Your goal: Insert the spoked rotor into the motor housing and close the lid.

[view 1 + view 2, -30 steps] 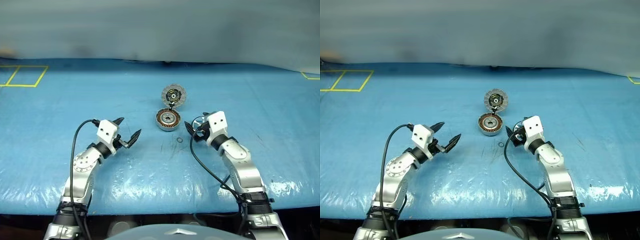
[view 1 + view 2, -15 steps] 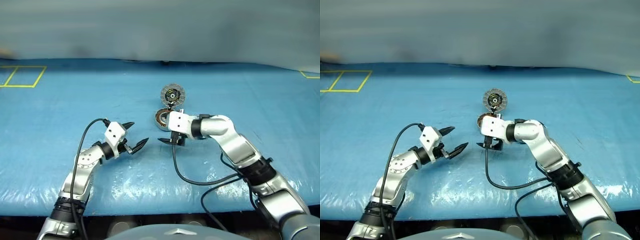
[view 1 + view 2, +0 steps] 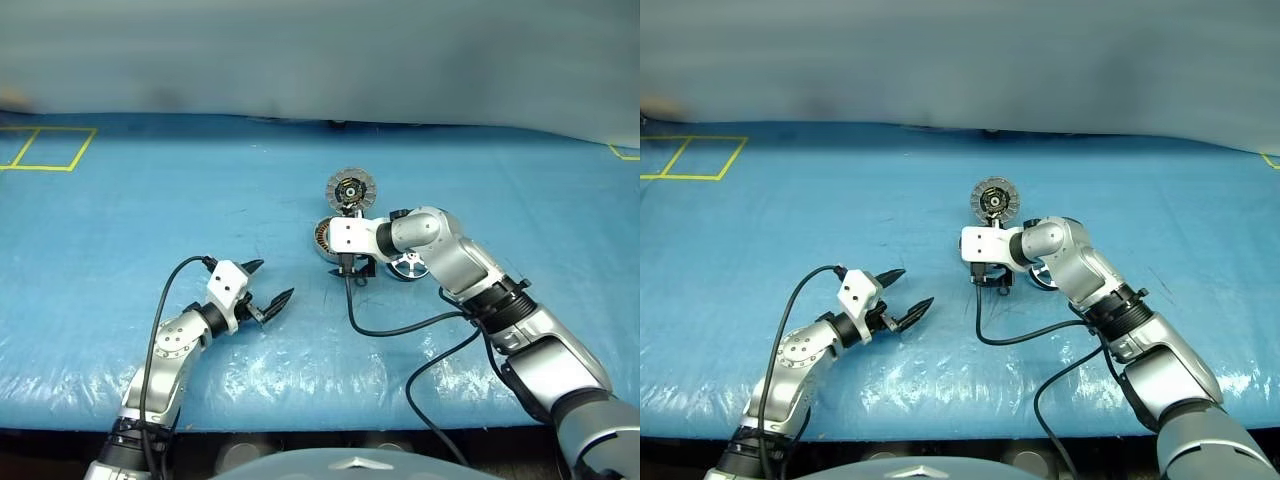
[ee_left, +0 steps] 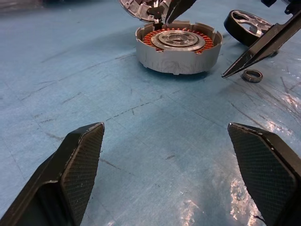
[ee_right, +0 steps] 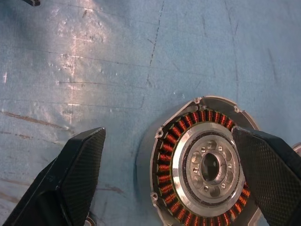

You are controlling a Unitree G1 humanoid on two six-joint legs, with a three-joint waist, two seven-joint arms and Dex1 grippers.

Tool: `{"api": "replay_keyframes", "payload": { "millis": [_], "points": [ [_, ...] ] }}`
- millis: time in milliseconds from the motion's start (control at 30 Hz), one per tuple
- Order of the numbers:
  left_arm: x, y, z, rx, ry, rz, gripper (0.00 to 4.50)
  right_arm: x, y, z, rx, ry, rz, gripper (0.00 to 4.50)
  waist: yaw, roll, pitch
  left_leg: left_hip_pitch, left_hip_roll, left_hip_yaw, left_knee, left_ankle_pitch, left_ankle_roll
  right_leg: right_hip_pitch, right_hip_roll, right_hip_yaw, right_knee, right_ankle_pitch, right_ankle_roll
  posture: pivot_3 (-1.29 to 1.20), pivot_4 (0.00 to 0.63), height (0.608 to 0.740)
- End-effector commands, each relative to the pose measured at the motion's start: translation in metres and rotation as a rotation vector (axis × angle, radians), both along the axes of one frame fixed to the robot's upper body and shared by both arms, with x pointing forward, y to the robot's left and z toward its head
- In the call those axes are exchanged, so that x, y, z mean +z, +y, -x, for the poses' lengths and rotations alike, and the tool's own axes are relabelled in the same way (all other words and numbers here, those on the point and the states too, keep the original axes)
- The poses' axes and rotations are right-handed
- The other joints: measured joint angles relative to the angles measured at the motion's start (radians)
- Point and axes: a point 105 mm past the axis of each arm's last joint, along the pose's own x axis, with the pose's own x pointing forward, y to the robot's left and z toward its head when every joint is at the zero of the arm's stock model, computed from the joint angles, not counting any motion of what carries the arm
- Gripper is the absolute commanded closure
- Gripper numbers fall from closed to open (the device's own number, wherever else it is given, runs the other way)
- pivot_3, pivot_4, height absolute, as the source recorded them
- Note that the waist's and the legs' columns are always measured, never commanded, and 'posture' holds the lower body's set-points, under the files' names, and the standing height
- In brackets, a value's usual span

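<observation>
Nothing's done yet: spoked rotor [image 3: 410,266] sits on the tabletop [image 3: 150,210] mid-frame beside the motor housing [image 4: 178,47], lid [image 3: 349,188] seemingly flipped open, both end effectors spread empty.

Motor housing [image 3: 324,238] near table [image 3: 120,220] centre, resting on table surface. Lid [image 3: 349,189] just behind housing, standing tilted up, joined at housing's far edge. Spoked rotor [image 3: 411,265] on table just right of housing, apart from it. Small ring [image 4: 252,75] on table in front of housing, near rotor. Right gripper [image 3: 352,268] above housing's near edge, jaws spread. Left gripper [image 3: 268,290] well left of and in front of housing, jaws spread, pointing toward it.
</observation>
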Motion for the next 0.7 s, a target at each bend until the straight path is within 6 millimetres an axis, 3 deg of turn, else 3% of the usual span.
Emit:
{"api": "replay_keyframes", "payload": {
  "millis": [33,433,700],
  "points": [
    [0.011,-0.005,0.001,-0.008,-0.036,0.023,0.03,0.008,-0.003,-0.002,0.003,-0.036,0.004,0.0,0.0,0.0,0.0,0.0,0.0,0.0,0.0,0.0,0.0,0.0,0.0,0.0,0.0,0.0,0.0,0.0,0.15,0.74],
    [0.009,-0.005,0.001,-0.002,-0.033,0.025,0.03,-0.013,-0.021,-0.013,-0.039,-0.04,0.131,0.0,0.0,0.001,0.0,0.0,0.0,-0.001,0.0,0.001,-0.001,0.002,0.001,-0.003,0.0,0.0,0.0,0.0,0.15,0.74],
    [0.004,0.0,0.003,0.026,-0.029,0.025,0.03,-0.018,-0.013,-0.006,0.013,-0.022,0.145,0.0,0.001,0.001,0.0,0.001,0.0,-0.002,0.002,0.001,-0.001,0.004,0.001,-0.003,0.0,0.0,0.0,0.0,0.15,0.74]
  ]
}}
